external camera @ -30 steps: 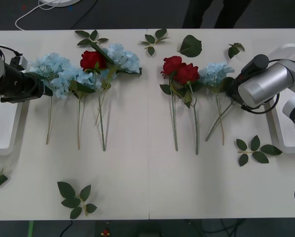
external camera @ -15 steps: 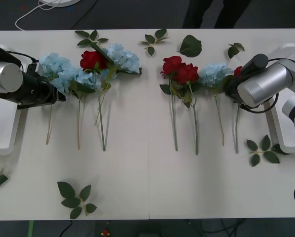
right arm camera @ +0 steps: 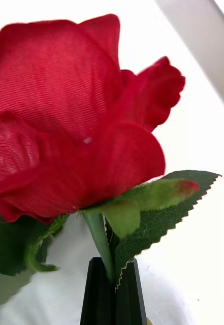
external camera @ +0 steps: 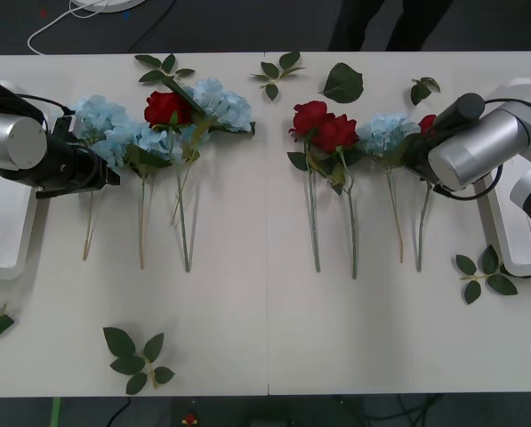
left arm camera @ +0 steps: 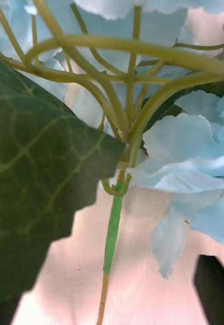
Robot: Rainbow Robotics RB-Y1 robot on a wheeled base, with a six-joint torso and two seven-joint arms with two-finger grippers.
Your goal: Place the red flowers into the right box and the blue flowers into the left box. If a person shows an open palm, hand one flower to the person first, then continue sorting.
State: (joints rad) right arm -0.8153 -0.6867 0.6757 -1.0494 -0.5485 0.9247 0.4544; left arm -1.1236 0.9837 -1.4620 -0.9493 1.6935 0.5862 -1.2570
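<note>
Two grippers are at work at opposite ends of the white worktop [external camera: 265, 338]. The right gripper [right arm camera: 113, 284], near the worktop's right edge, is clenched on the green stem of a deep-red artificial rose [right arm camera: 76, 111] just under its bloom; in the front view that stem runs from the gripper toward the front edge, lengthwise across the worktop's depth. The shallow white plastic right box [external camera: 518, 258] lies just beyond the arm at the right edge, so I judge the coming move to be a short carry outward, with the long stem needing to swing round to fit inside the rim. What the right box holds cannot be told, as the arm covers much of it. The left gripper [external camera: 105, 169] sits near the left edge with its black fingers [left arm camera: 213, 284] spread either side of the thin stem of a pale-blue fluffy hydrangea cluster [external camera: 100, 120], not closed on it yet; that stem also points to the front edge. The shallow white left box [external camera: 3, 240] at the left edge looks bare where visible.
</note>
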